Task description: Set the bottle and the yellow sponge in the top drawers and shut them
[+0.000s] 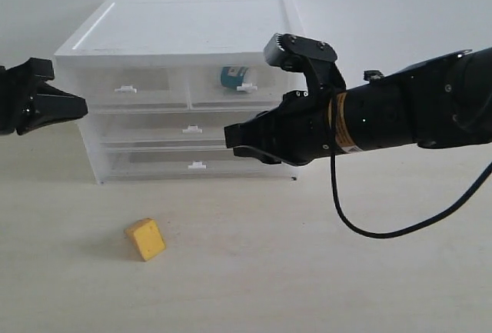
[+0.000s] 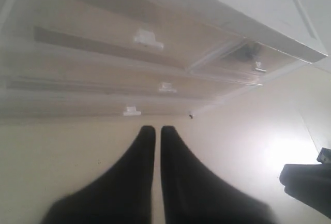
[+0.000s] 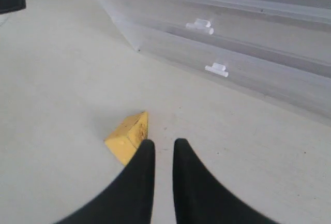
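- Two top drawers (image 1: 138,81) sit side by side in one white cabinet (image 1: 184,25), and both look pushed in. Two full-width drawers (image 1: 154,134) lie beneath them.
- I count one bottle (image 1: 230,77), showing through the front of the top drawer on the exterior view's right.
- One yellow sponge (image 1: 146,239) lies on the table (image 1: 323,279), in front of the cabinet and apart from it.
- My left gripper (image 1: 81,106) hangs beside the cabinet's left end and points toward it, clenched on nothing.
- My right arm reaches level across the cabinet front. The right gripper (image 1: 231,141) hovers above the table, its fingertips a sliver apart and empty.
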Motion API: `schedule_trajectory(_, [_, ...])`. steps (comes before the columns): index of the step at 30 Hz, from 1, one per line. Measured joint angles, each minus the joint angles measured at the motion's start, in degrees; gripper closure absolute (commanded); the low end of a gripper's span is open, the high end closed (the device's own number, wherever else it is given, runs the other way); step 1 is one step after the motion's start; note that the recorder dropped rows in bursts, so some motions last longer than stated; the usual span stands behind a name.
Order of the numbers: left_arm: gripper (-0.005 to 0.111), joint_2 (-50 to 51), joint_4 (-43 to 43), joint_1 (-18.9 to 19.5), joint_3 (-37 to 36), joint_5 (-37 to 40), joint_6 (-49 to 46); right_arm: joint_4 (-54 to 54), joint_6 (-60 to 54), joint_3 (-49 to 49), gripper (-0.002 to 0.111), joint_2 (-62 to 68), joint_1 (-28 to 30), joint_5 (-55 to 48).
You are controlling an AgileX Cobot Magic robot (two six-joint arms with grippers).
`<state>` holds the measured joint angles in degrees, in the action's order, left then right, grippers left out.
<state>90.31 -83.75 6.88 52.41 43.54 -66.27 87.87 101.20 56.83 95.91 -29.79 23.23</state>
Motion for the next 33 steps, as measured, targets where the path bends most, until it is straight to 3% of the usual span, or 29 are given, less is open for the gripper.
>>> schedule_trajectory(12, [0.103, -10.1, 0.7, 0.0, -4.5, -4.5, -3.4, 2.6, 0.6, 0.0, 0.099, 0.0, 0.0, 0.8])
schedule_trajectory(26, [0.103, -9.6, 0.0, 0.0, -4.6, -4.9, -3.2, 4.6, 1.0, 0.0, 0.099, 0.0, 0.0, -5.0])
schedule_trajectory(33, [0.100, -1.2, -6.4, 0.0, -4.6, -0.2, 1.4, 4.5, -0.3, 0.0, 0.099, 0.0, 0.0, -11.7])
